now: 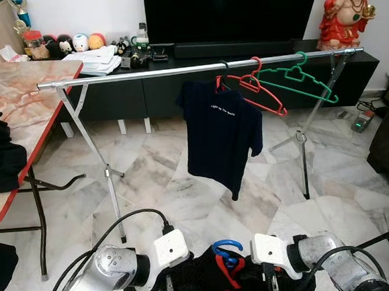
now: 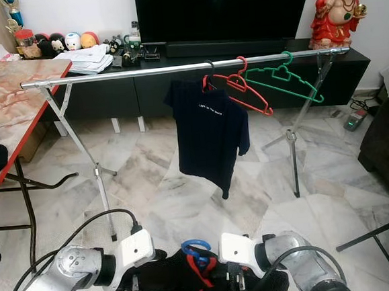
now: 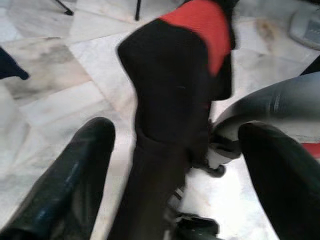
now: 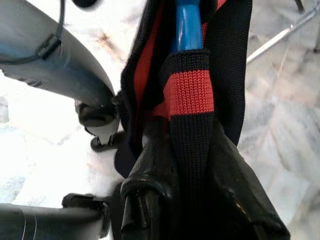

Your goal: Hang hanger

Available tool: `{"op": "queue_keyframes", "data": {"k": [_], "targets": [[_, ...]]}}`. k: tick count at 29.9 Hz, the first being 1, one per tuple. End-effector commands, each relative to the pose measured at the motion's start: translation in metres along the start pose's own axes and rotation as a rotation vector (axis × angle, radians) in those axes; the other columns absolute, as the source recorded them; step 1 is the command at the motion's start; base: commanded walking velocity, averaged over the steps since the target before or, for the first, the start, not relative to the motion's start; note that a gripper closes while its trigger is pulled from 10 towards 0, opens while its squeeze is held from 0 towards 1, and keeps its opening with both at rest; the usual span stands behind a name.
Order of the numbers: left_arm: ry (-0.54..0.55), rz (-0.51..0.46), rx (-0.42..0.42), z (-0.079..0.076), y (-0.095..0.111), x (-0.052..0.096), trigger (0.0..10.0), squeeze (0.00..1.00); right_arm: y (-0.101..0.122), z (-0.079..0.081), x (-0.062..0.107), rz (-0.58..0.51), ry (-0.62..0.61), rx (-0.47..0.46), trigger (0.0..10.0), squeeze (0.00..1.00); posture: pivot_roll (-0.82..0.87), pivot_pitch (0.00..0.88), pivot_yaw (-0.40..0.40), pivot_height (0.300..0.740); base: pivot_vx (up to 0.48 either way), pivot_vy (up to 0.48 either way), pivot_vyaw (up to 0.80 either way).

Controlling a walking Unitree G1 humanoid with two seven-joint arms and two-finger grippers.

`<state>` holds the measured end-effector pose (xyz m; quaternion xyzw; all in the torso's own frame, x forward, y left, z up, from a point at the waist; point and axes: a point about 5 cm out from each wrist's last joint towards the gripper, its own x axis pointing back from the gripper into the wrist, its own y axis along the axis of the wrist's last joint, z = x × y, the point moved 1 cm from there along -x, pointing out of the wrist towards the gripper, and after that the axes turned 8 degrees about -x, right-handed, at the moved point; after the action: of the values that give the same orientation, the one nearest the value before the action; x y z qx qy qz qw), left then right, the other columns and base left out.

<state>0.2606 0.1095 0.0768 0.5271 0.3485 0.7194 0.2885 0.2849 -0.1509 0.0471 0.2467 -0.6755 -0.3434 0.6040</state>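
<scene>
Right gripper (image 4: 200,165) clamped on black-red garment (image 1: 218,278) carrying blue hanger (image 1: 227,248); left gripper (image 3: 175,150) fingers apart beside it. I lift hook-first toward bare rail (image 1: 142,73), left of navy shirt (image 1: 220,133).

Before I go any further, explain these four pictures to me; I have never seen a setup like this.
A humanoid robot stands in a living room. The two wide pictures come from the two eyes of its head camera, looking down over its own silver arms. Ahead stands a metal clothes rack carrying a navy T-shirt, a red hanger and a green hanger, both bare.

The two close pictures come from cameras on the wrists. Between the arms the robot holds a black and red garment on a blue hanger. The right gripper is clamped on the garment's striped collar, just below the blue hook. The left gripper has its fingers spread either side of the cloth.
</scene>
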Motion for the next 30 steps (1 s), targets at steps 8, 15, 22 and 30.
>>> {"op": "queue_keyframes", "data": {"k": [8,15,22,30], "targets": [[-0.004,-0.021,-0.018,0.001,0.007,-0.005,10.0,0.00,0.010,0.001,0.000,-0.043,0.014,0.033,0.0,0.00,0.05,0.068,-0.029,0.740,0.000,0.000,0.00],[-0.048,-0.036,0.002,-0.006,0.006,-0.012,10.0,0.00,0.030,-0.003,-0.002,-0.092,0.007,0.069,0.0,0.00,0.04,0.066,-0.028,0.740,0.000,0.000,0.00],[-0.011,-0.059,0.029,-0.002,0.009,-0.019,10.0,0.00,0.034,0.001,-0.005,-0.099,0.032,0.072,0.0,0.00,0.05,0.066,-0.031,0.740,0.000,0.000,0.00],[-0.008,-0.066,0.033,-0.001,0.010,-0.021,0.0,0.00,0.035,0.000,-0.002,-0.095,0.028,0.068,0.0,0.00,0.05,0.064,-0.032,0.740,0.000,0.000,0.00]]}}
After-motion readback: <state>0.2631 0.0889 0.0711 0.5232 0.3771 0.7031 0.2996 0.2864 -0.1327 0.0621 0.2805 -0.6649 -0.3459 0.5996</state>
